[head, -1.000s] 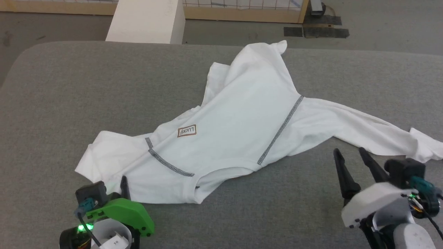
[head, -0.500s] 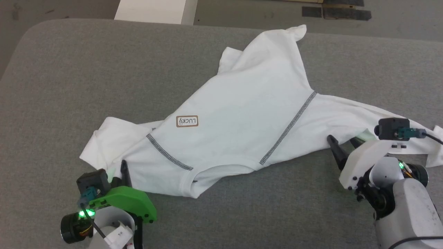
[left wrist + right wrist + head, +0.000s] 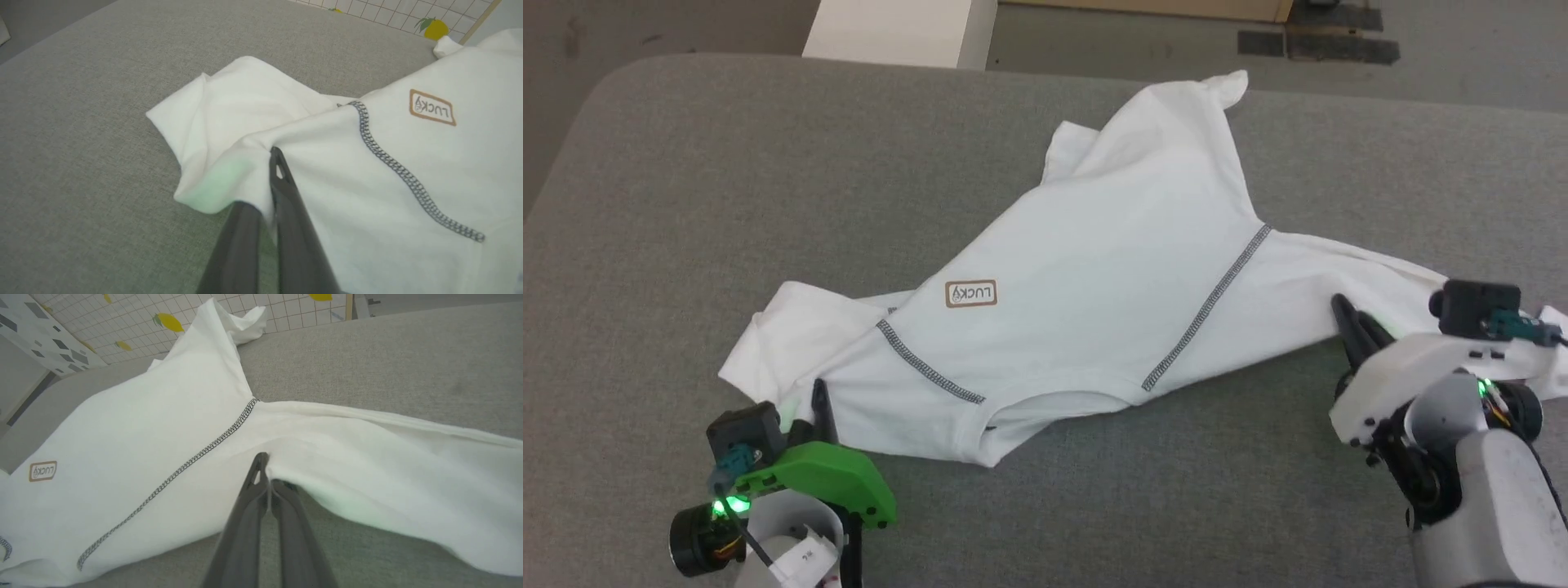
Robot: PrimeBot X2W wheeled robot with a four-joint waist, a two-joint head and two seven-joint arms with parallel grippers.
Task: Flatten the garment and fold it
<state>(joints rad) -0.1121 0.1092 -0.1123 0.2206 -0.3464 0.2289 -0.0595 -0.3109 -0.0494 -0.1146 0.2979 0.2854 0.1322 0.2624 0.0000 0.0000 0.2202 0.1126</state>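
Well, the shirt (image 3: 1094, 269) lies spread but rumpled on the grey pad (image 3: 686, 204), patch (image 3: 970, 294) up, neckline toward the robot. The left gripper (image 3: 821, 402) is clamped on the edge of the bunched left sleeve. The right gripper (image 3: 1349, 318) is pinched tight on the lower edge of the outstretched right sleeve.

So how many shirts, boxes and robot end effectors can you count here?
Shirts: 1, the white garment
Boxes: 1, the white box
End effectors: 2, the left end effector on the green mount and the right end effector on the white mount
Total: 4
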